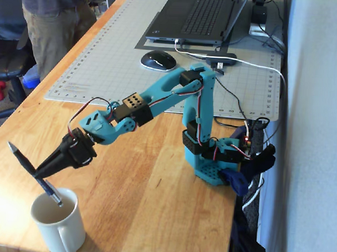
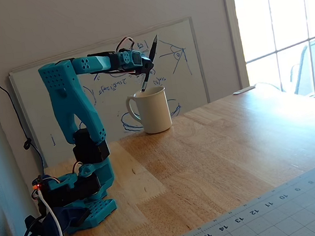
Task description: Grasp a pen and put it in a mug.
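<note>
The cream-white mug [image 1: 55, 224] stands near the table's front left corner in a fixed view; in the other it stands before a whiteboard [image 2: 155, 111]. My gripper [image 1: 39, 173] [image 2: 147, 69] is shut on the dark pen [image 1: 22, 158] [image 2: 153, 47] around its middle. It hovers just above the mug's rim. The pen hangs tilted, upper end leaning away from the arm. Its lower tip sits at the mug's mouth, just inside the opening. The mug's handle [image 1: 74, 245] points toward the table's front edge.
The arm's base [image 1: 217, 163] is at the table's right edge with cables beside it. A grey cutting mat [image 1: 104, 63], a mouse [image 1: 158, 60] and a laptop [image 1: 200, 16] lie behind the arm. A person [image 1: 50, 22] stands beyond the left edge. A whiteboard [image 2: 189, 69] leans behind the mug.
</note>
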